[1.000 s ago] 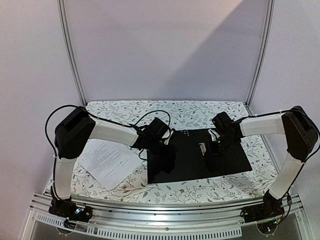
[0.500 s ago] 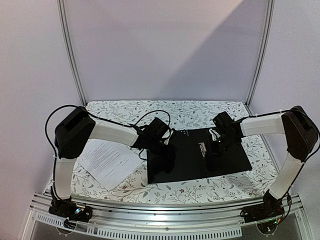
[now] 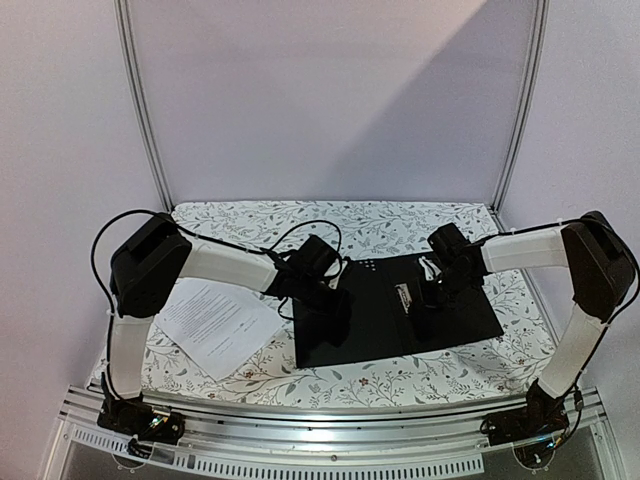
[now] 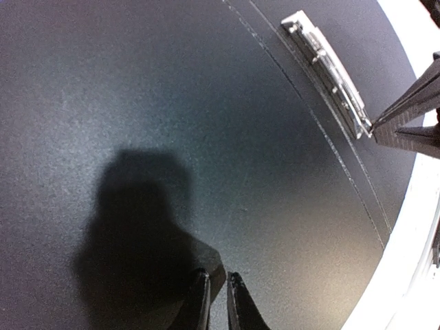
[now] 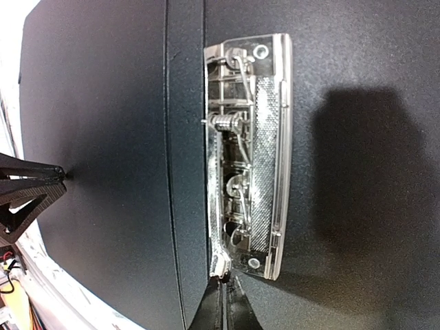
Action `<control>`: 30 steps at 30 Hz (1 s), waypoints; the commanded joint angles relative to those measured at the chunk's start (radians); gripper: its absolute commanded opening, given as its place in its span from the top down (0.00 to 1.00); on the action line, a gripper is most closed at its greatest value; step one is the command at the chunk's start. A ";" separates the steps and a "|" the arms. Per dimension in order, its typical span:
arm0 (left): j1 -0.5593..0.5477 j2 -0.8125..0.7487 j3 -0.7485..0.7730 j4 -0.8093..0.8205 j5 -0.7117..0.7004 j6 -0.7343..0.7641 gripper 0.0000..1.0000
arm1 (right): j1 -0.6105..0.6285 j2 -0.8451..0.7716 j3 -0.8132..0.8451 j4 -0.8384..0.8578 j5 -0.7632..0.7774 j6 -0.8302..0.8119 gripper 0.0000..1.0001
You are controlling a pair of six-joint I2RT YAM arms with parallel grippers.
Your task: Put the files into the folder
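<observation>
The folder (image 3: 385, 325) lies open on the table with its black inside up, and it also fills the left wrist view (image 4: 206, 137) and the right wrist view (image 5: 96, 137). A clear plastic clip (image 5: 251, 151) sits by its spine. The files (image 3: 215, 322), white printed sheets, lie on the table left of the folder. My left gripper (image 4: 216, 278) is shut, with its tips on the folder's left half. My right gripper (image 5: 224, 285) is shut, with its tips touching the near end of the clip's lever. The colourful sheet is not visible.
A floral tablecloth (image 3: 400, 225) covers the table. Grey walls with metal posts (image 3: 145, 110) stand behind and at the sides. A metal rail (image 3: 330, 440) runs along the near edge by the arm bases.
The right wrist has shifted very slightly to the right. The left arm, the folder and the files have not moved.
</observation>
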State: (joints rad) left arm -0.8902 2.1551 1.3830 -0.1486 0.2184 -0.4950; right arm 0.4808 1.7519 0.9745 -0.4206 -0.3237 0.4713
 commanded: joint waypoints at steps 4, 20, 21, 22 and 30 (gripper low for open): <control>-0.007 0.058 -0.002 -0.074 0.004 0.019 0.90 | -0.010 0.076 -0.034 0.027 -0.003 0.006 0.97; -0.007 0.068 0.005 -0.082 0.012 0.027 0.91 | -0.030 0.092 -0.047 0.101 -0.048 0.042 0.95; -0.008 0.068 0.005 -0.083 0.012 0.027 0.91 | -0.032 0.094 -0.049 0.103 -0.048 0.044 0.96; -0.007 0.069 0.005 -0.083 0.011 0.027 0.91 | -0.033 0.094 -0.052 0.105 -0.048 0.046 0.97; -0.007 0.076 0.008 -0.088 0.017 0.028 0.91 | -0.058 0.114 -0.094 0.121 -0.044 0.060 1.00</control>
State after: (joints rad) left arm -0.8902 2.1632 1.3933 -0.1524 0.2253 -0.4789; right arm 0.4362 1.7973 0.9360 -0.2756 -0.4332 0.5266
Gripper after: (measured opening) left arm 0.095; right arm 0.006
